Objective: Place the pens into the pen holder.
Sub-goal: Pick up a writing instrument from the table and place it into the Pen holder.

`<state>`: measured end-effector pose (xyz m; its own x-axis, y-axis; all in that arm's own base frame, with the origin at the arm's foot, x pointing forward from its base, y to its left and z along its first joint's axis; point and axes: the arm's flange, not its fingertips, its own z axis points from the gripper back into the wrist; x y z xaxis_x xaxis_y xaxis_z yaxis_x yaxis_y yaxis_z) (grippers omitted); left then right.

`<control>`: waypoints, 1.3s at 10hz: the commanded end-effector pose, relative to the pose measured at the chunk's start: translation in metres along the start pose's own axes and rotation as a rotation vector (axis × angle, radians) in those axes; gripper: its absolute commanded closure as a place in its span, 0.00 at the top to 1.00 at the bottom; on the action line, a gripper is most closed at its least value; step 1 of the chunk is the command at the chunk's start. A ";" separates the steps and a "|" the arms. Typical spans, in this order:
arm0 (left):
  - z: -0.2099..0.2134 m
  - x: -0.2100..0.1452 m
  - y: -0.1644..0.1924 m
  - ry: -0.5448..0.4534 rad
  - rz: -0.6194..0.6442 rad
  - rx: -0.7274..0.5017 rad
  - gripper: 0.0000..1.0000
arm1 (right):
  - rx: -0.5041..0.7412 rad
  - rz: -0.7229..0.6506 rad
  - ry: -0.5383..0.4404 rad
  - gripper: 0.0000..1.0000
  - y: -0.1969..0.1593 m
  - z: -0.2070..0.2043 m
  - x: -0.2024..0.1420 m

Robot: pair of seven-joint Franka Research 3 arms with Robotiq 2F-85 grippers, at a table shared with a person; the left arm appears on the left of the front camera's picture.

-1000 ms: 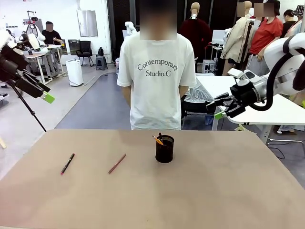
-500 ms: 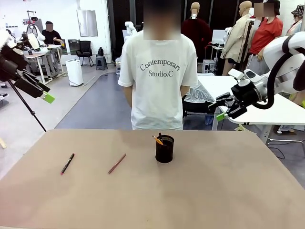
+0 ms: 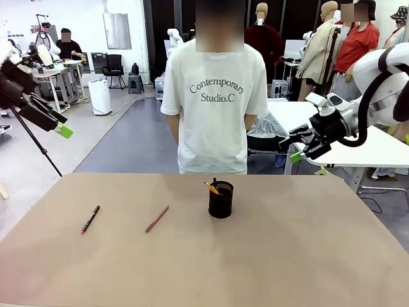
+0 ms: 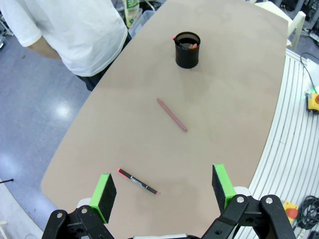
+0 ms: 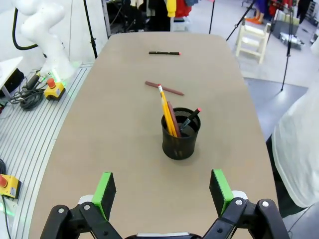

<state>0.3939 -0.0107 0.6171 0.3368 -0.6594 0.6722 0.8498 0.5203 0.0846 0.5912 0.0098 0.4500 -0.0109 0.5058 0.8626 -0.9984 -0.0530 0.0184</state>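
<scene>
The black mesh pen holder (image 3: 220, 199) stands mid-table with a yellow pencil (image 3: 211, 187) and other pens sticking out of it. A reddish-pink pen (image 3: 157, 219) lies left of it, and a black pen with red ends (image 3: 90, 219) lies farther left. My left gripper (image 3: 63, 126) hangs open, high off the table's left edge. My right gripper (image 3: 291, 149) is open, raised beyond the far right. The left wrist view looks down on the holder (image 4: 188, 50), pink pen (image 4: 172, 115) and black pen (image 4: 137, 181) past its gripper (image 4: 163, 191). The right wrist view has the holder (image 5: 180, 134) ahead of its gripper (image 5: 162, 191).
A person in a white T-shirt (image 3: 212, 102) stands at the far edge behind the holder, arms behind the back. The brown table (image 3: 307, 256) is bare on its right half and along the front. A tripod leg (image 3: 35, 144) stands off the left side.
The right gripper has shifted very slightly. The pens, the holder and the left arm have not moved.
</scene>
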 end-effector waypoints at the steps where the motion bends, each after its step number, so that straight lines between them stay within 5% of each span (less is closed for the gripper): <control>1: 0.001 0.000 0.001 -0.006 -0.001 -0.003 1.00 | -0.001 -0.004 -0.008 1.00 0.000 0.000 0.002; 4: 0.000 0.000 0.000 0.000 0.000 0.000 1.00 | -0.001 -0.004 -0.008 1.00 0.000 0.000 0.002; 6: -0.014 0.018 -0.014 0.249 0.083 0.207 1.00 | -0.001 -0.004 -0.008 1.00 0.000 0.000 0.002; 9: -0.068 0.036 -0.037 0.403 0.144 0.304 1.00 | -0.001 -0.004 -0.008 1.00 0.000 0.000 0.002; 13: -0.187 0.049 -0.085 0.498 0.056 0.185 1.00 | -0.001 -0.004 -0.008 1.00 0.000 0.000 0.002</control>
<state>0.4034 -0.1845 0.5142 0.5885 -0.7653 0.2606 0.7368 0.6404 0.2168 0.5912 0.0097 0.4493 -0.0096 0.5048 0.8632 -0.9984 -0.0530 0.0199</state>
